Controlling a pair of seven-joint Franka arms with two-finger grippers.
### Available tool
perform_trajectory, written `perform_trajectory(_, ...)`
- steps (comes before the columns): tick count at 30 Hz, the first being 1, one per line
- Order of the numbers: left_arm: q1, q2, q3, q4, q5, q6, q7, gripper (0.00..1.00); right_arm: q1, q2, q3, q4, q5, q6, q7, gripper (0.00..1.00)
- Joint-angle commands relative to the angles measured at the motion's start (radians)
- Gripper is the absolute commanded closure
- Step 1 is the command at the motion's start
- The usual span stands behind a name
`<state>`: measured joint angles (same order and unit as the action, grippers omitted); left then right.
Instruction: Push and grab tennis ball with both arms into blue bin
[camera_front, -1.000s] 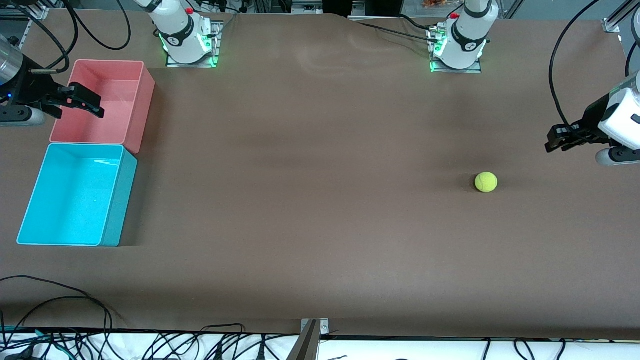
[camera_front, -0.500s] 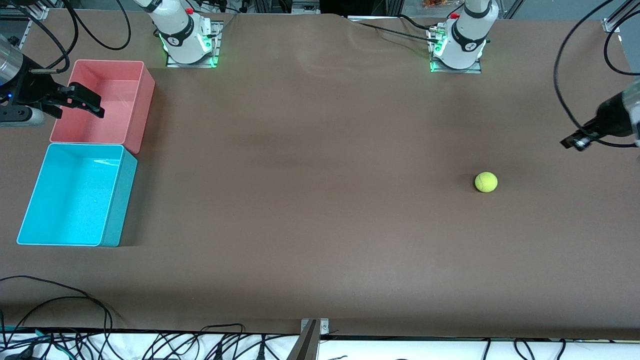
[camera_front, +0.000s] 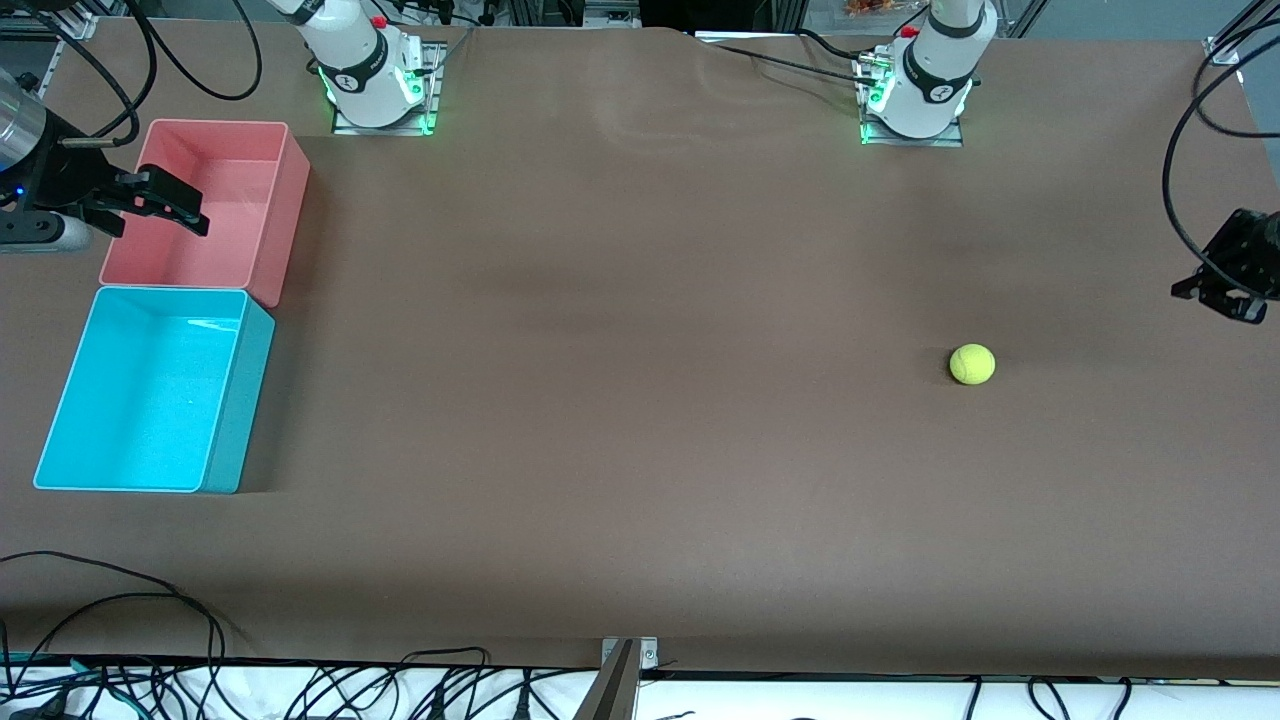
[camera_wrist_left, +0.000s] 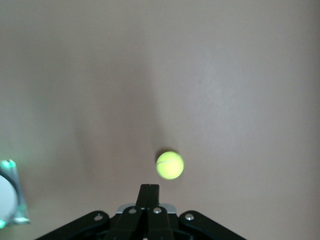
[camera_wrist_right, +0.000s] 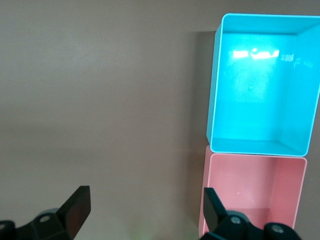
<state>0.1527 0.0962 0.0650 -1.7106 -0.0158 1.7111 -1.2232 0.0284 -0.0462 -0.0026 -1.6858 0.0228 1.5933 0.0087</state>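
The tennis ball (camera_front: 972, 364) lies on the brown table toward the left arm's end; it also shows in the left wrist view (camera_wrist_left: 170, 165), just past my fingertips and apart from them. My left gripper (camera_front: 1200, 285) hovers over the table edge at that end, shut and empty (camera_wrist_left: 149, 189). The blue bin (camera_front: 240, 400) stands empty at the right arm's end, and shows in the right wrist view (camera_wrist_right: 214, 100). My right gripper (camera_front: 160, 228) is open and empty over the pink bin's edge (camera_wrist_right: 145, 207), where it waits.
A pink bin (camera_front: 285, 210), also empty, stands against the blue bin, farther from the front camera; it shows in the right wrist view (camera_wrist_right: 255, 156). The arm bases (camera_front: 375, 80) (camera_front: 915, 90) stand along the table's back edge. Cables hang at the front edge.
My left gripper has drawn back toward the left arm's end of the table and turned; its white wrist has left the view. The ball and the right arm have not moved.
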Motion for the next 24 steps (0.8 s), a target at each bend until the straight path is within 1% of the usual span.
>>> perform_trajectory(1,0.033,-0.015,-0.007,-0.147,-0.006,0.160,-0.157,1.00,-0.002,-0.011,0.000,-0.005,0.016,-0.009,-0.010,0.00)
perform_trajectory(8,0.083,-0.007,-0.007,-0.348,-0.006,0.395,-0.191,1.00,-0.002,-0.011,0.000,-0.005,0.016,-0.009,-0.010,0.00)
perform_trajectory(13,0.102,0.010,-0.007,-0.486,-0.006,0.571,-0.193,1.00,-0.002,-0.011,0.000,-0.005,0.016,-0.010,-0.010,0.00)
perform_trajectory(15,0.120,0.045,-0.007,-0.504,-0.006,0.602,-0.190,1.00,-0.002,-0.011,0.000,-0.005,0.016,-0.010,-0.010,0.00)
perform_trajectory(17,0.120,0.086,-0.008,-0.504,-0.004,0.613,-0.182,1.00,-0.002,-0.011,0.000,-0.005,0.016,-0.010,-0.010,0.00)
perform_trajectory(22,0.111,0.160,-0.016,-0.503,0.005,0.688,-0.170,1.00,-0.002,-0.011,0.000,-0.005,0.016,-0.010,-0.010,0.00)
perform_trajectory(24,0.108,0.190,-0.030,-0.500,0.007,0.708,-0.136,1.00,-0.002,-0.011,0.000,-0.005,0.016,-0.010,-0.010,0.00)
